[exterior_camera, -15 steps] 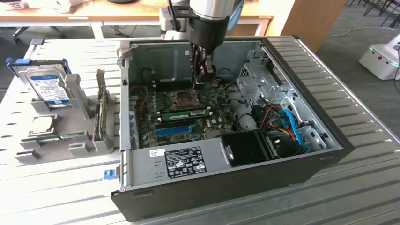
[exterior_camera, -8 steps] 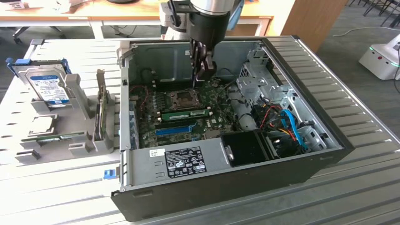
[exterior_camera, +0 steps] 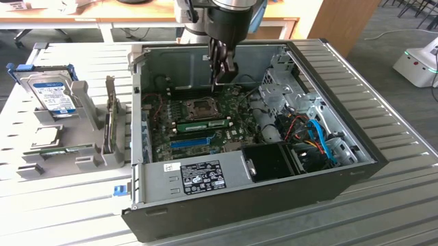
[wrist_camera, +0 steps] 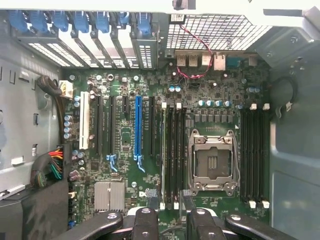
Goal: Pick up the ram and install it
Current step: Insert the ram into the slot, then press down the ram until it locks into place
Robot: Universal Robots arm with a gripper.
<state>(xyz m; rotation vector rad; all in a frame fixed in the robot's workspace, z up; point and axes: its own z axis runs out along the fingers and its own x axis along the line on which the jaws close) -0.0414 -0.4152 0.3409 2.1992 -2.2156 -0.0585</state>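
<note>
Where the gripper (exterior_camera: 220, 78) hangs: high above the motherboard, over the open computer case (exterior_camera: 356, 159).
Gripper: jaws a little apart, holding nothing.
Ram (exterior_camera: 202, 124): standing in a slot just beside the CPU socket, clear of the gripper.

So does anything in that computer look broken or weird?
Nothing looks broken or spilled. The computer case lies on its side with its cover off, and the square processor socket sits bare, with no fan over it. One green ram stick sits in a slot beside it.
</note>
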